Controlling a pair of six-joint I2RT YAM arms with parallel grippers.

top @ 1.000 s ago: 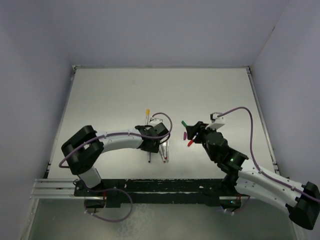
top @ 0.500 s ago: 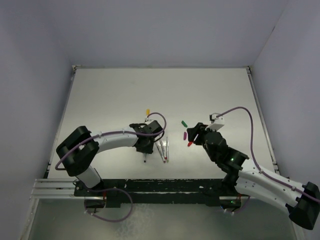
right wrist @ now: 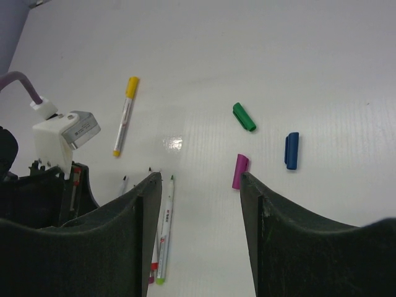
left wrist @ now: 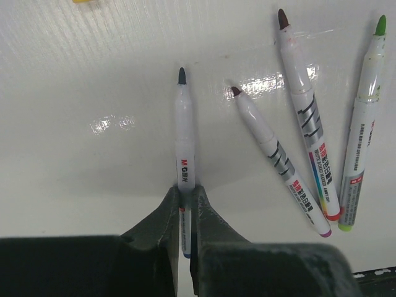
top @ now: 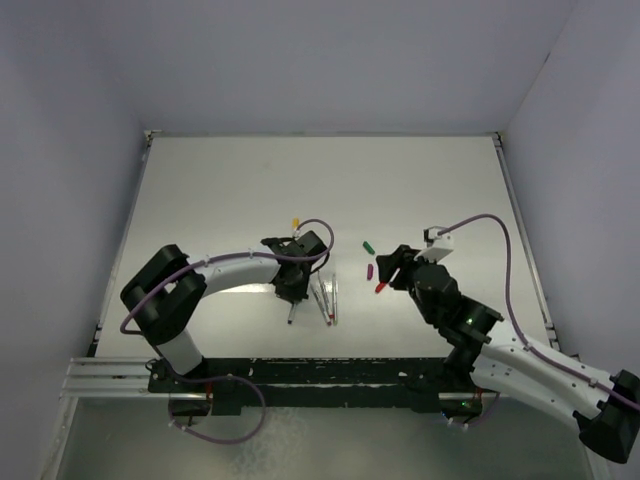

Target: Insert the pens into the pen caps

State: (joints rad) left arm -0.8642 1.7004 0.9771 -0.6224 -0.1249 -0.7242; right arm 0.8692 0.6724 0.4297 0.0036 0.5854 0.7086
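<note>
**Status: Left Claw Pinching One Pen, Right Claw Spread Over the Caps**

1. Left claw [left wrist: 184,193]: the two fingers are pressed together on the barrel of the blue-tipped pen [left wrist: 184,133], gripping it in its rear half. The uncapped tip points straight away from the claw. Whether the pen rests on the counter [top: 220,190] or is raised just off it cannot be told.

2. Loose pens: three uncapped pens [left wrist: 309,124] lie on the counter just beside the gripped pen, to its right in the left wrist view. They lie roughly side by side. The farthest one has a green tip; the other two have dark tips.

3. Right claw [right wrist: 199,179]: the fingers are spread and nothing sits between them. The claw hangs above the counter near the caps.

4. Caps: the green cap [right wrist: 244,117], blue cap [right wrist: 291,150] and purple cap [right wrist: 240,171] lie apart from one another on the counter, beyond the right claw's fingertips. The red cap [top: 381,288] lies at the right claw in the top view, just nearer than the purple cap.

5. Yellow-capped pen [right wrist: 125,124]: it lies alone, beyond the left claw.
</note>
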